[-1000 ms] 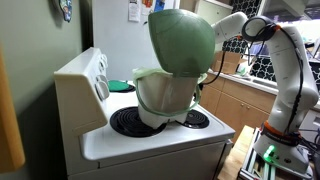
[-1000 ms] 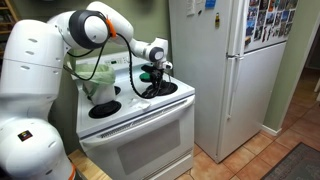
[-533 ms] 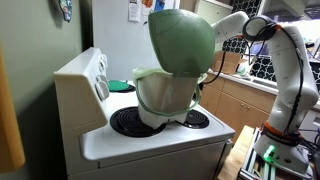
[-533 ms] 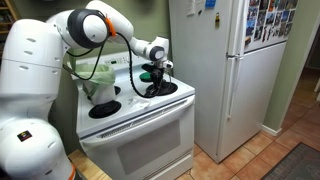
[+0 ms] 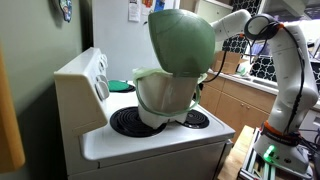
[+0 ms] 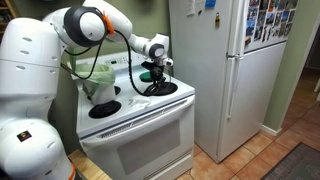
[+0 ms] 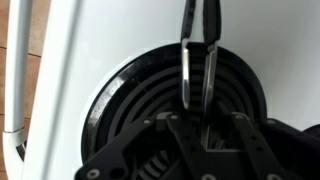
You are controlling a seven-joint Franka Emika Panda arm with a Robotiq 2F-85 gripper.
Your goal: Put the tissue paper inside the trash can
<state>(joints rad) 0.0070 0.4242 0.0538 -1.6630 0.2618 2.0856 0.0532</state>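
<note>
The trash can (image 5: pixel 165 95) is cream-white with a pale green rim and stands on the stove close to the camera, its big dull-green lid (image 5: pixel 182 40) tipped up. From the opposite side the trash can (image 6: pixel 98 82) sits at the back left of the cooktop. My gripper (image 6: pixel 152 78) hangs over the front right burner (image 6: pixel 160 90), to the right of the can. In the wrist view the gripper (image 7: pixel 199 18) points down at the coil burner (image 7: pixel 150 100), and the fingers (image 7: pixel 196 115) are partly open. The tissue paper does not show in any view.
The white stove (image 6: pixel 140 112) has a raised control panel (image 5: pixel 85 75) at the back. A tall white fridge (image 6: pixel 225 70) stands right beside it. Wooden cabinets (image 5: pixel 240 100) lie behind the arm (image 5: pixel 235 25).
The arm's upper links have shifted slightly. The gripper stays over the same burner.
</note>
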